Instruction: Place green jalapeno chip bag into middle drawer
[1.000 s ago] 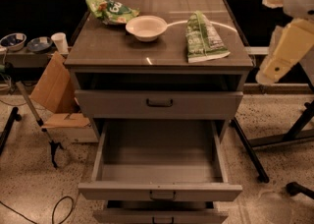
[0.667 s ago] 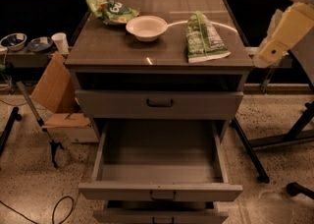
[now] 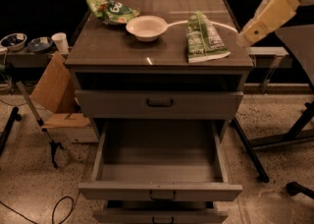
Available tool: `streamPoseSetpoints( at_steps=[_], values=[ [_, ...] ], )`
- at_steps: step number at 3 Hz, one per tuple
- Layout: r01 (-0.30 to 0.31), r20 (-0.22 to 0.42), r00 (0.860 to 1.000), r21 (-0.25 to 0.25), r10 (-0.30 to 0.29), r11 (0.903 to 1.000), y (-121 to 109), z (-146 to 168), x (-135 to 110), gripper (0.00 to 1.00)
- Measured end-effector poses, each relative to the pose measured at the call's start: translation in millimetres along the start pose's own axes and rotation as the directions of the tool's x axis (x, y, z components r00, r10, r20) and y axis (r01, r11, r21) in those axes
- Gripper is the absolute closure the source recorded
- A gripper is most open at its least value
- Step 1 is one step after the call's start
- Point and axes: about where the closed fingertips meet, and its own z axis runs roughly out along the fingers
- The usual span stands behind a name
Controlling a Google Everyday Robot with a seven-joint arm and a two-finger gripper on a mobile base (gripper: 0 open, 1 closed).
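- I am seeing a white paper cup standing on a low side shelf beyond the cabinet's left edge. A tan cardboard sheet is leaning tilted just below it.
- I am looking at a crumpled bright green bag with a round white logo, which is lying at the far left corner of the dark brown cabinet top.
- I am watching a round white bowl sitting just right of that bag, near the middle of the top. I cannot tell whether bowl and bag are touching.
- I am finding the long, flat pale-green foil chip bag lying on the right part of the top, apart from the bowl. Its length is running from the far edge toward the near edge, and its white end edge is pointing at the front right corner.
- Under the top, a grey upper drawer with a dark loop handle is sitting shut.
- Below that, the wide grey metal middle drawer is standing pulled out toward me, with its deep box tray facing up and a small dark handle at the middle of its front edge. The chip bag is lying on the top, not in this tray.
- At the right, a cream-coloured arm link is slanting down from the upper right corner. The gripper is hanging in the air just beyond the right edge of the top, near the chip bag but apart from it. It is spread open.
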Motion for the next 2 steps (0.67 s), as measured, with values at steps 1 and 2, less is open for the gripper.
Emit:
streamPoseSetpoints(
  at_steps=[1, 2],
  values=[
    [-0.124, 0.097, 0.987, -0.029, 0.126, 0.9919, 1, 19, -19, 0.00],
    [-0.291, 0.166, 0.940, -0.061, 0.298, 0.9547, 2, 43, -46, 0.00]
  ],
)
